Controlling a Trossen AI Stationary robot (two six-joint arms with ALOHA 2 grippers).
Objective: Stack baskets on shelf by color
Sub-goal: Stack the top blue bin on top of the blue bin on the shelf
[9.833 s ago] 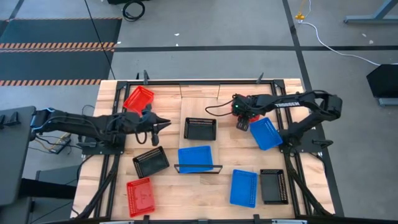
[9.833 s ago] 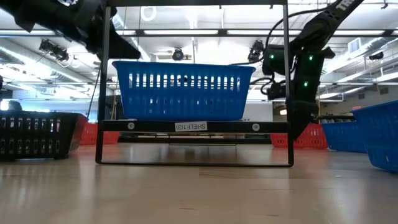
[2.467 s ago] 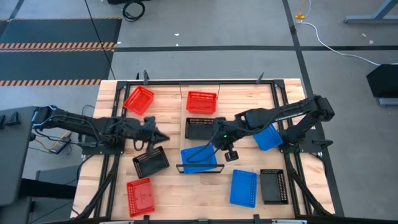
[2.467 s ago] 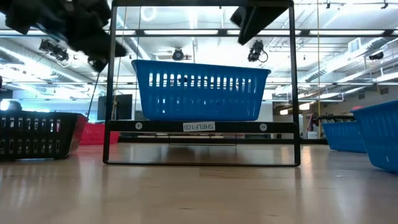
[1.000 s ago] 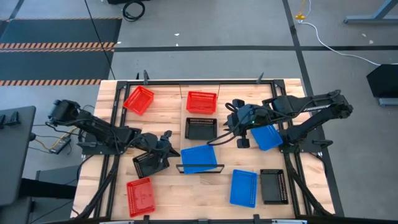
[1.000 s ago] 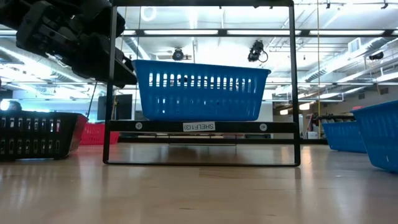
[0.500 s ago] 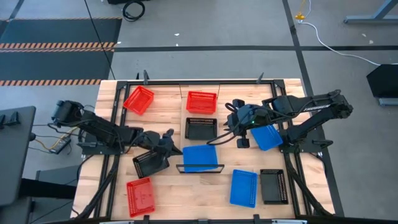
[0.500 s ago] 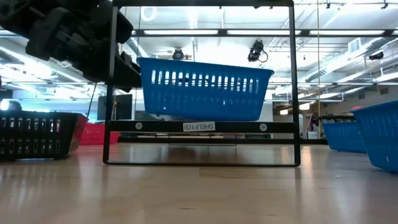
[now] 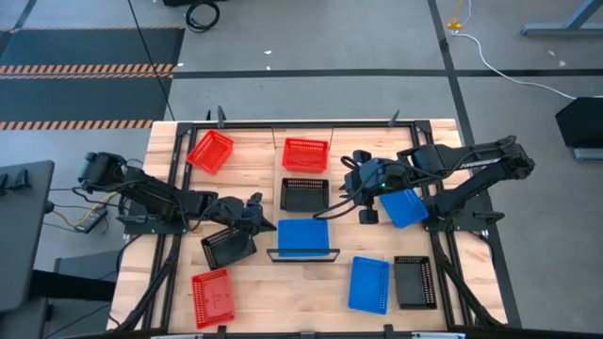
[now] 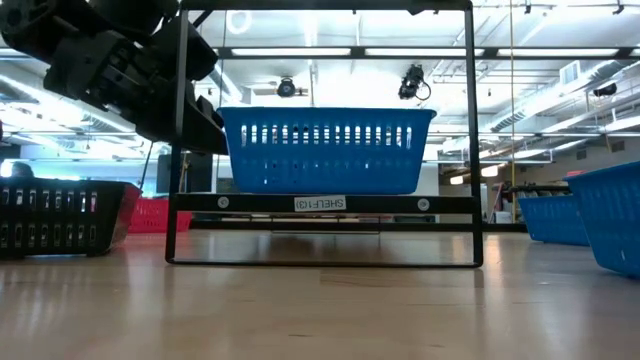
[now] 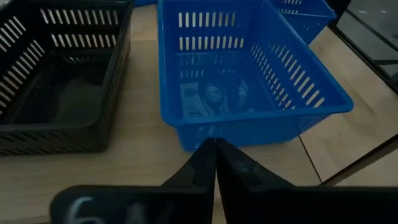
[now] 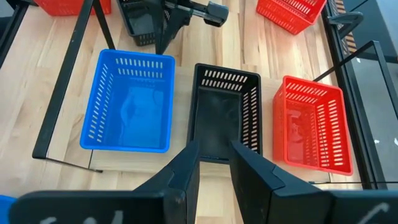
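A blue basket (image 9: 303,235) sits level on the near end of the shelf (image 10: 320,203), above its black frame. Behind it on the same board stand a black basket (image 9: 303,194) and a red basket (image 9: 305,153). My left gripper (image 9: 268,220) is shut and comes at the blue basket (image 11: 249,81) from the table's left. My right gripper (image 12: 214,155) is open and hangs above the black basket (image 12: 221,118), touching nothing. My left gripper (image 11: 214,146) has its shut fingertips against the blue basket's short wall (image 11: 205,132) that faces the table's left, low on that wall. The fingers come slanting down from the left. The basket rests flat on the shelf.
Off the shelf on the table are a red basket (image 9: 209,151), a black basket (image 9: 228,247) right beside my left gripper, a red basket (image 9: 212,297), two blue baskets (image 9: 368,284) (image 9: 403,202) and a black basket (image 9: 415,282). Black rails run along the table's sides.
My left gripper, shut, has moved toward the table's right against the blue basket. The basket, skewed on the shelf a second ago, tipped up on one side, then settled level and square to the shelf, a little farther right.
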